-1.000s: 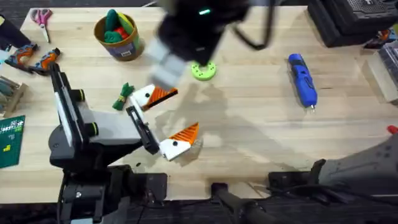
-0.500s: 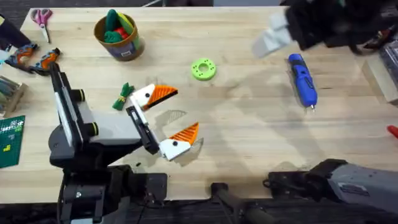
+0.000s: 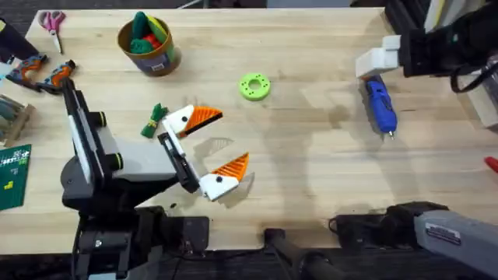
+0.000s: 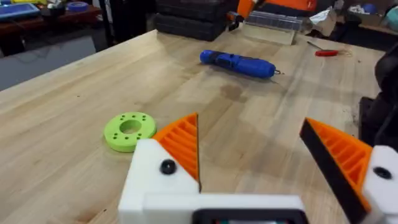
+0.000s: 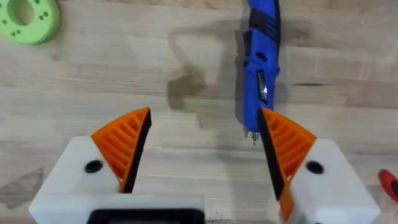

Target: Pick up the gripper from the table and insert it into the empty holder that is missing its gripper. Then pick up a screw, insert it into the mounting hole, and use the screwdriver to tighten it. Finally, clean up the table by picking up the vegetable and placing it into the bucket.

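Observation:
The blue screwdriver (image 3: 379,99) lies at the right of the table, metal tip toward the front. My right gripper (image 3: 376,64) hovers over its rear end, open; in the right wrist view the right gripper (image 5: 204,124) straddles bare wood with the screwdriver (image 5: 260,68) just ahead of one orange pad. My left gripper (image 3: 233,138) rests open at centre-left, orange pads on both fingers. The green vegetable (image 3: 154,120) lies just left of it. The tan bucket (image 3: 148,43) with toys stands at the back left. The loose gripper, the holder and the screw are out of view.
A lime-green disc (image 3: 254,86) with holes sits mid-table, and the left wrist view has the same disc (image 4: 129,129). Scissors (image 3: 52,21) and orange-handled pliers (image 3: 43,74) lie at the far left. Black equipment (image 3: 436,23) crowds the back right corner; a red tool (image 3: 490,162) pokes in at right.
My right arm swung from above the lime-green disc across to the right and now sits lower over the screwdriver's rear end. The left arm has stayed still.

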Robot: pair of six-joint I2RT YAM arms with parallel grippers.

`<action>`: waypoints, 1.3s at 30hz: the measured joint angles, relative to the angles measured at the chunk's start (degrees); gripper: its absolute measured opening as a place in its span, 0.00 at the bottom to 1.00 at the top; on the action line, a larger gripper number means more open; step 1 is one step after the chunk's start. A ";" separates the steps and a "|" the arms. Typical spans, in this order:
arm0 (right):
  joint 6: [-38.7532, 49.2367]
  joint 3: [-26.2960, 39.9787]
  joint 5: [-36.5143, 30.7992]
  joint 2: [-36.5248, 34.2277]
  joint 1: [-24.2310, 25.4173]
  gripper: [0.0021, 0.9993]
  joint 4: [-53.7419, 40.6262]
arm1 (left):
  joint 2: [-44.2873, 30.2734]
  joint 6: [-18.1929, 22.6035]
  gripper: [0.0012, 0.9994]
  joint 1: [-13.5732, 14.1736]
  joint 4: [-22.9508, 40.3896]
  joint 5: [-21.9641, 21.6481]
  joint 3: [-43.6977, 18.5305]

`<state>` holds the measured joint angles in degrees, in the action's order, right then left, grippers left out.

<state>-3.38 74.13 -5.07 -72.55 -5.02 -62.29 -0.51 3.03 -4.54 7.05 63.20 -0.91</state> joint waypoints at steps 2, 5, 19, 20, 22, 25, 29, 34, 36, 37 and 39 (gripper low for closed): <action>1.31 0.00 1.13 0.00 0.07 0.99 0.41 | 0.00 0.00 0.99 0.00 0.00 0.01 0.00; 2.93 0.00 2.18 0.00 0.07 0.99 0.53 | -0.01 0.00 0.99 0.00 0.00 0.02 0.00; 8.12 0.00 3.27 -1.32 4.34 0.99 0.44 | 0.00 0.39 0.00 0.00 0.00 0.01 0.00; 8.80 0.00 3.27 -2.15 5.36 0.99 0.16 | 0.00 0.40 0.00 0.00 0.00 0.02 0.00; 10.18 0.00 3.27 -4.04 6.94 0.99 -0.47 | 0.00 0.39 0.00 0.00 0.00 0.02 0.00; 11.81 0.00 3.27 -7.90 9.19 0.99 -0.60 | 0.00 0.39 0.00 0.00 0.00 0.01 0.00; 13.49 0.00 3.28 -13.02 11.77 0.99 1.54 | 0.00 0.39 0.00 0.00 0.00 0.02 0.00; 17.55 0.00 3.27 -18.40 13.98 0.99 6.82 | 0.00 0.39 0.00 0.00 0.00 0.02 0.00; 18.85 0.00 3.27 -20.37 14.46 0.99 8.93 | 0.00 0.39 0.00 0.00 0.00 0.01 0.00; 19.44 0.00 3.27 -21.42 14.65 0.99 10.01 | 0.00 0.39 0.00 0.00 0.00 0.02 0.00; 20.57 0.00 3.27 -23.51 14.86 0.99 11.87 | 0.00 0.39 0.00 0.00 0.00 0.01 0.00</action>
<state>17.19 74.13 -1.80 -96.06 9.84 -50.42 -0.51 3.42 -4.54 7.05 63.21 -0.91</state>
